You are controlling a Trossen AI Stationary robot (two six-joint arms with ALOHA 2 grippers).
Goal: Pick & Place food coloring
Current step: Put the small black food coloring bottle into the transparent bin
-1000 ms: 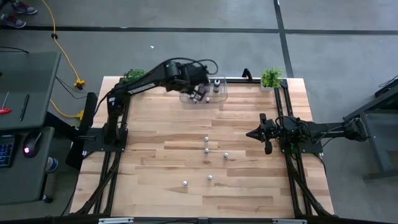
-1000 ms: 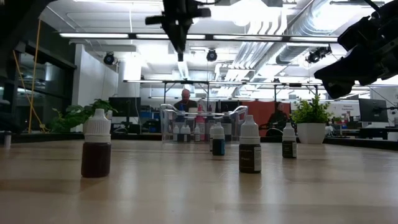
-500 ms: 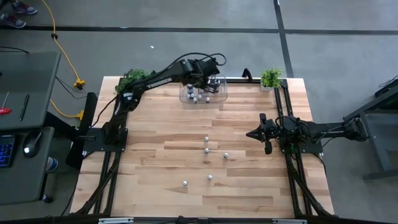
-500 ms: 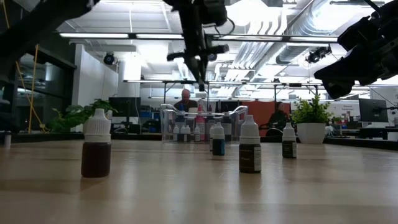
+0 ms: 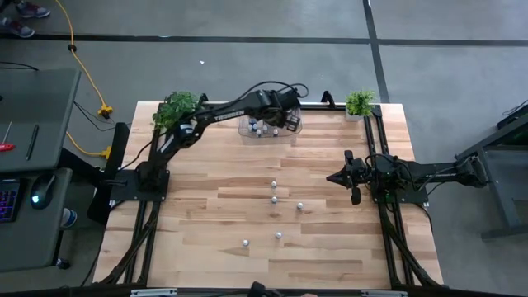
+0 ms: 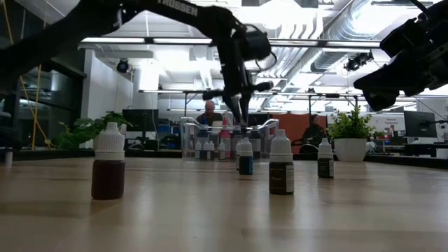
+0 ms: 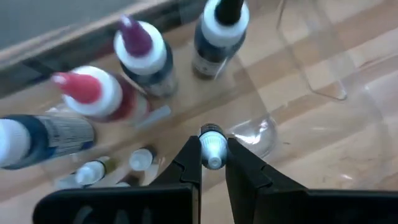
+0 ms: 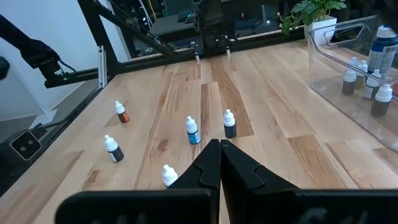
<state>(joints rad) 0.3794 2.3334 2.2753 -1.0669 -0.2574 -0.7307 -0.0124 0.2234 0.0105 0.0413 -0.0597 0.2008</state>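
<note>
Left end effector [image 7: 213, 155]: reaching over the clear bin [image 5: 293, 125] at the counter's far edge, clenched on a small white-capped bottle [image 7: 212, 145], fingers pinching it from both sides above the bin's floor.
Clear bin: sits between the two potted plants, one [image 5: 176, 106] off to its left in the high view, the other [image 5: 360, 102] to its right.
Bottles in the bin: four larger ones show in the left wrist view, a pink-tipped one [image 7: 87, 92], a purple-tipped one [image 7: 142, 51], a dark-tipped one [image 7: 219, 31] and a blue one standing upright; small whitish ones [image 7: 92, 172] lie near them.
Bottles outside the bin: five small ones [image 5: 274, 199] stand mid-counter [image 5: 206, 190], well apart from the bin.
Right end effector [image 8: 219, 147]: clamped together on nothing, hovering at the counter's right side, well apart from the bin.
</note>
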